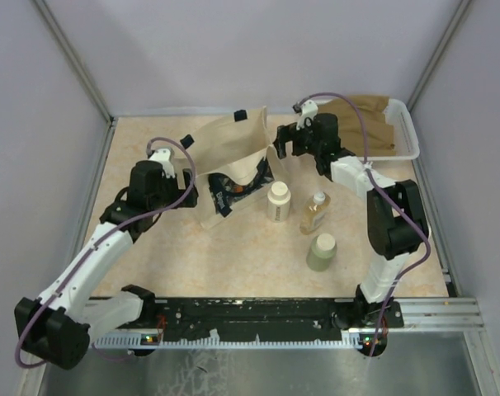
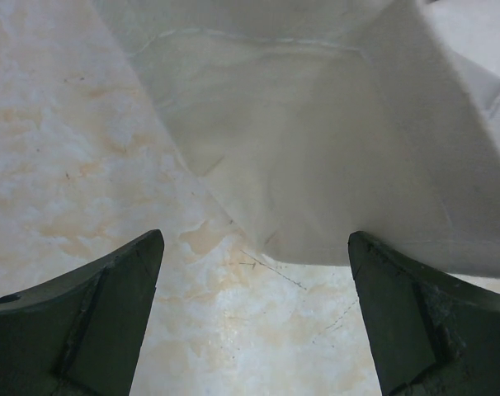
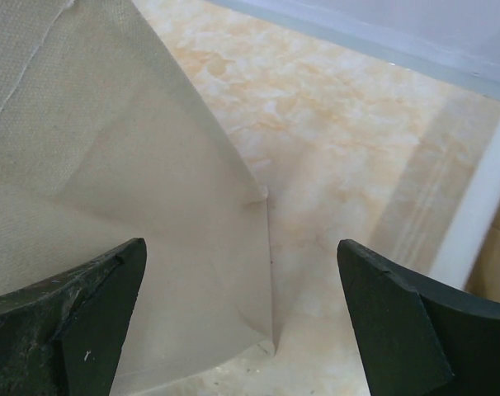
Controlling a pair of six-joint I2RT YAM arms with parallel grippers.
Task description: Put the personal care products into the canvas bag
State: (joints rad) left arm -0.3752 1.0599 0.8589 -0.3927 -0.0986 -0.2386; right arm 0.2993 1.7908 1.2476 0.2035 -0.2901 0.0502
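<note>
The beige canvas bag [image 1: 233,153] stands open at the middle back of the table, its dark print facing the arms. To its right stand three personal care products: a cream bottle [image 1: 278,200], an amber-liquid bottle [image 1: 314,213] and an olive-green cylinder [image 1: 322,252]. My left gripper [image 1: 189,190] is open at the bag's left side; in the left wrist view the bag's lower corner [image 2: 332,148] lies just ahead of the empty jaws [image 2: 254,313]. My right gripper [image 1: 285,142] is open at the bag's right edge, with bag fabric [image 3: 110,165] ahead of its left finger and nothing held [image 3: 242,322].
A white tray [image 1: 411,136] holding brown paper sits at the back right corner; its rim [image 3: 477,214] shows at the right of the right wrist view. Enclosure walls ring the marbled table [image 1: 233,256].
</note>
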